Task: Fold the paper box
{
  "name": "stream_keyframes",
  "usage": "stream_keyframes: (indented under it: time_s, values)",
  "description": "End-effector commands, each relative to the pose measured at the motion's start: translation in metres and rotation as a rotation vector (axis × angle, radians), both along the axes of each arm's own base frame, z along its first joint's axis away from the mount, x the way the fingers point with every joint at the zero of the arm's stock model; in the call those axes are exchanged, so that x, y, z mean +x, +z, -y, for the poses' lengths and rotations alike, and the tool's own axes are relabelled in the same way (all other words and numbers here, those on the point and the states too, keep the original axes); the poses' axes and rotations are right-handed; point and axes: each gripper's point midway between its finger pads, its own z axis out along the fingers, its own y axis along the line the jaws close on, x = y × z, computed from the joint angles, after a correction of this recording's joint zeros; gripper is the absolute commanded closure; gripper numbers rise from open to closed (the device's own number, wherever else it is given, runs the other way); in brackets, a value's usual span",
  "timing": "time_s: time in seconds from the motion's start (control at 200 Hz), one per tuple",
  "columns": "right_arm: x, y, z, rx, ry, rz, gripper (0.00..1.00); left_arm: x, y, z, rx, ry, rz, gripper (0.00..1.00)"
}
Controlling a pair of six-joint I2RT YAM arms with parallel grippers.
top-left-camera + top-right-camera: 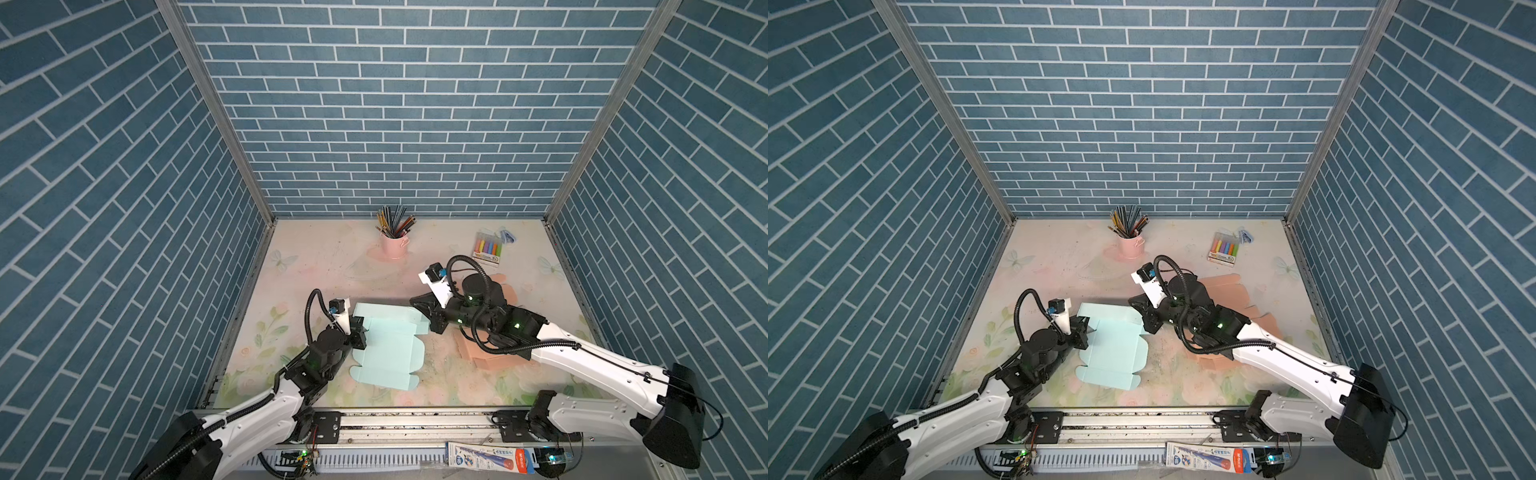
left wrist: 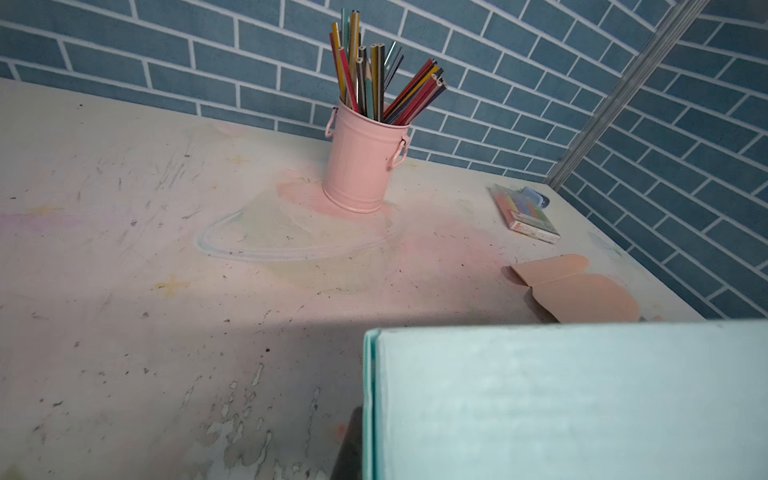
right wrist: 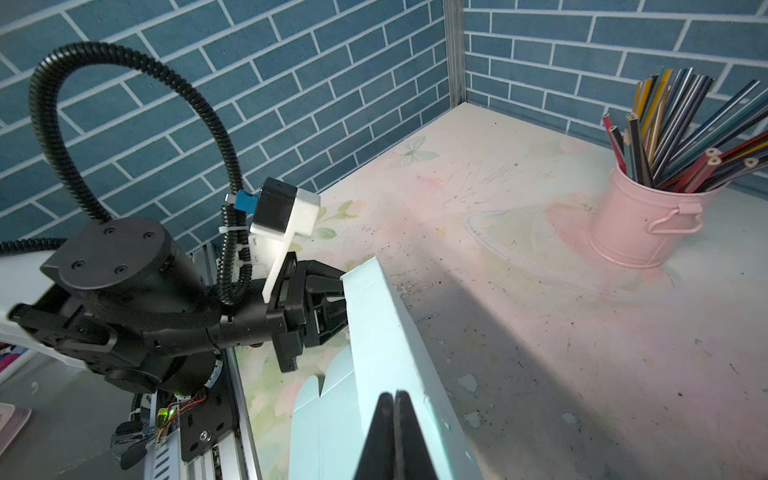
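Paper box (image 1: 386,349): lying in the middle of the bench (image 1: 332,257), far flap standing up; likely light, thin, creasing easily; best taken at the flap's edges
Left fingers (image 3: 320,282): clamping the flap's end; arm reaching in low
Right fingers (image 3: 380,440): closing together at the flap's other end; whether pinching paper, cannot tell

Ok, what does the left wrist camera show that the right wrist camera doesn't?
Only the left wrist view: the marker pack and the peach cardboard sheet. Only the right wrist view: the left arm, the left jaws closed on the end of the paper box raised flap, and the right jaws pressed shut over that flap. Both: the pale blue paper box, the pink bucket of pencils, and the table.
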Motion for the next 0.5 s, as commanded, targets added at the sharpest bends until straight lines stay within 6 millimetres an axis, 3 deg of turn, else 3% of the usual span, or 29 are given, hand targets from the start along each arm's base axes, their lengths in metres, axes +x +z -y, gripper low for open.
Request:
stream_keyframes:
  time_s: [0.0,0.14,0.495]
  values:
    - [0.006,0.009,0.008,-0.046,-0.048,0.096,1.0,0.002,0.0,-0.003,-0.021,0.03,-0.055,0.92]
    - [0.007,0.007,0.008,-0.081,-0.079,0.115,1.0,0.006,-0.002,-0.011,-0.021,0.08,-0.09,0.92]
    - [0.021,-0.027,0.004,-0.221,-0.142,0.074,1.0,0.012,0.004,-0.015,-0.044,0.113,-0.106,0.93]
